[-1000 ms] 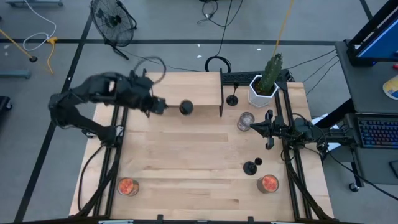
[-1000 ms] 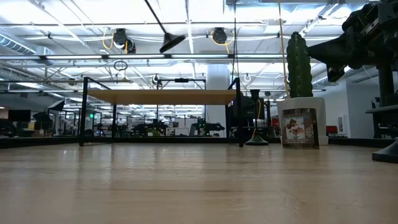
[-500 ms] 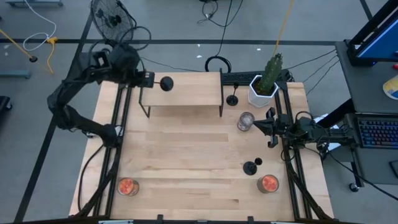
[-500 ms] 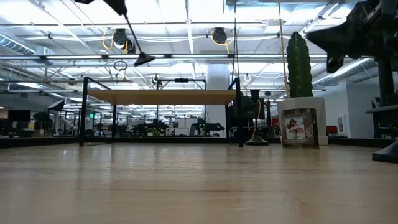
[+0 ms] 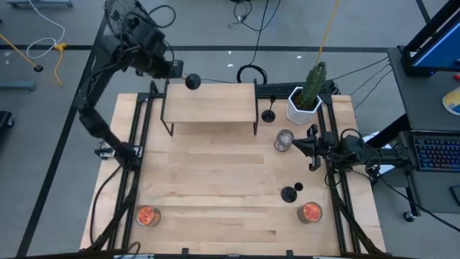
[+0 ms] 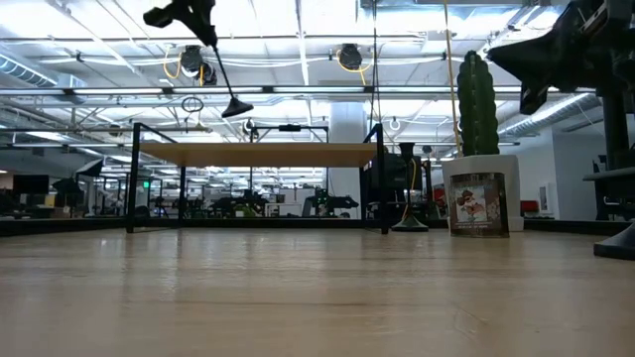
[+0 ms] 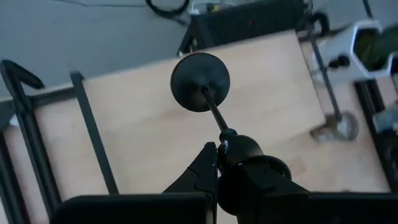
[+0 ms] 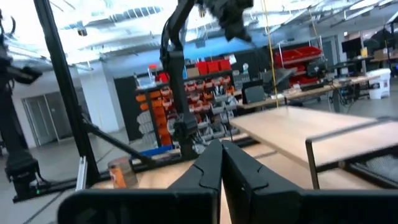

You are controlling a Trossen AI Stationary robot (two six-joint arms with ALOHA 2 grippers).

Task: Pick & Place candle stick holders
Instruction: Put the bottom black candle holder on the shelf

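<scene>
My left gripper (image 5: pixel 177 70) is raised over the far left corner of the wooden shelf (image 5: pixel 210 106) and shut on a black candle stick holder (image 5: pixel 192 81). The same holder shows in the left wrist view (image 7: pixel 200 73) and the low view (image 6: pixel 226 77). A second holder (image 5: pixel 269 115) stands on its disc base beside the white cactus pot (image 5: pixel 303 106). A third holder (image 5: pixel 289 193) sits on the table at the right front. My right gripper (image 5: pixel 300 145) is shut and empty (image 8: pixel 221 155), at the table's right side. My left gripper pinches the holder's knob end (image 7: pixel 227 135) between its two fingers (image 7: pixel 208 165). The fingers lie along the stem (image 7: pixel 214 111), slanting down from the table's far left. The holder is lifted clear and tilted, with its disc base (image 6: pixel 236 107) lowest, above the shelf.
A glass jar (image 5: pixel 284 140) stands just in front of my right gripper. Two jars with orange contents stand near the front edge, one at the left (image 5: pixel 147 216) and one at the right (image 5: pixel 310 212). A cactus (image 6: pixel 476 94) rises from the pot. Bare wood lies in the table's middle.
My left gripper has risen and gone toward the table's far edge, carrying the holder from in front of the shelf to above the shelf's far left corner. The holder stays in the hold, clear of everything, base leading.
</scene>
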